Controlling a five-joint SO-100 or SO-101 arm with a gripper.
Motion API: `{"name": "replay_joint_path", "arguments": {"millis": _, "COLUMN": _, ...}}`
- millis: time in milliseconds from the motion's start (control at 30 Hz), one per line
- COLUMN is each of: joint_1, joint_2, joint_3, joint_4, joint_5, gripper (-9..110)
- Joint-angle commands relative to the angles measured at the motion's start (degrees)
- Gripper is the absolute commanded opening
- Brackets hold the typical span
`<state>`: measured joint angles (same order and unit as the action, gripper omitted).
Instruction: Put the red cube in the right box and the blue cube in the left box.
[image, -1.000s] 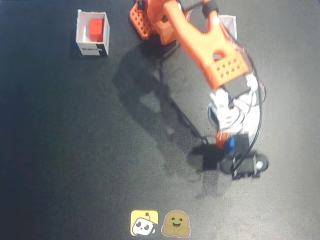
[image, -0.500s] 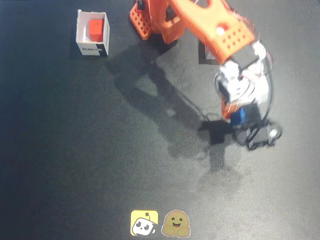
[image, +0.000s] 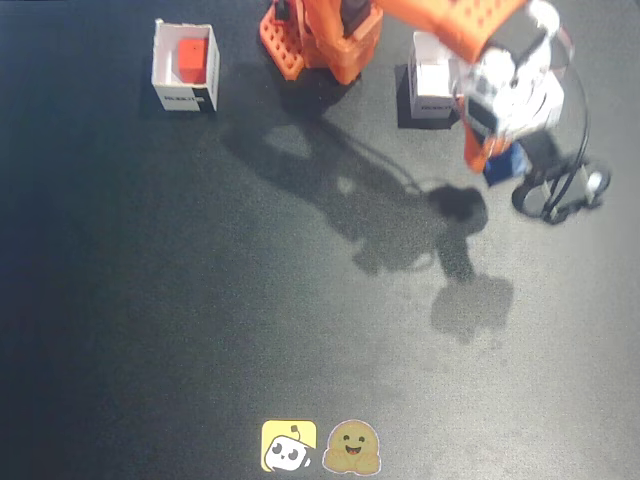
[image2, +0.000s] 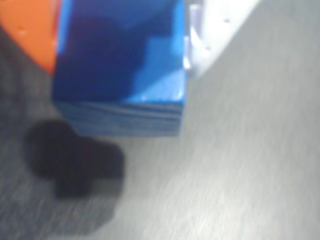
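Gripper (image: 497, 160) of the orange arm (image: 440, 25) is clamped on the blue cube (image: 505, 163), carried above the dark table (image: 250, 320); in the wrist view the blue cube (image2: 120, 65) fills the upper left, pressed between an orange finger (image2: 35, 30) on one side and a pale finger (image2: 210, 30) on the other, its shadow (image2: 75, 165) lying separate on the mat below, which suggests the block is off the surface.

Taking the arm's base (image: 310, 45) as landmark in the fixed view: one white box (image: 185, 67) stands to its left and holds the red cube (image: 190, 60); a second white box (image: 435, 80) stands to its right, partly covered by the arm, and its contents cannot be made out. The held block hangs just beyond that second box, lower right of it, beside a loop of black cable (image: 560, 190).

The red half of the task looks done; the step in hand appears to be delivering the blue block. To do it well, the block should be brought squarely over the open top of the nearer box, high enough to clear the rim, and released only once centred, with the wrist kept away from the cable.
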<state>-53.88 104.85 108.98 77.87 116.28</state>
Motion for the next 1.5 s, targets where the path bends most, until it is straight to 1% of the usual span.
{"name": "replay_joint_path", "arguments": {"millis": 0, "joint_1": -3.0, "joint_2": 3.7, "joint_3": -0.9, "joint_4": 1.3, "joint_5": -0.9, "gripper": 9}}
{"name": "replay_joint_path", "arguments": {"millis": 300, "joint_1": -8.0, "joint_2": 3.8, "joint_3": -0.5, "joint_4": 5.4, "joint_5": -1.7, "gripper": 9}}
{"name": "replay_joint_path", "arguments": {"millis": 633, "joint_1": -11.0, "joint_2": 12.8, "joint_3": 6.2, "joint_4": 8.9, "joint_5": -3.3, "gripper": 9}}
{"name": "replay_joint_path", "arguments": {"millis": 1100, "joint_1": -16.1, "joint_2": 19.2, "joint_3": 10.7, "joint_4": 14.2, "joint_5": -3.9, "gripper": 8}}
{"name": "replay_joint_path", "arguments": {"millis": 1467, "joint_1": -20.2, "joint_2": 25.8, "joint_3": 17.0, "joint_4": 15.0, "joint_5": -1.5, "gripper": 8}}
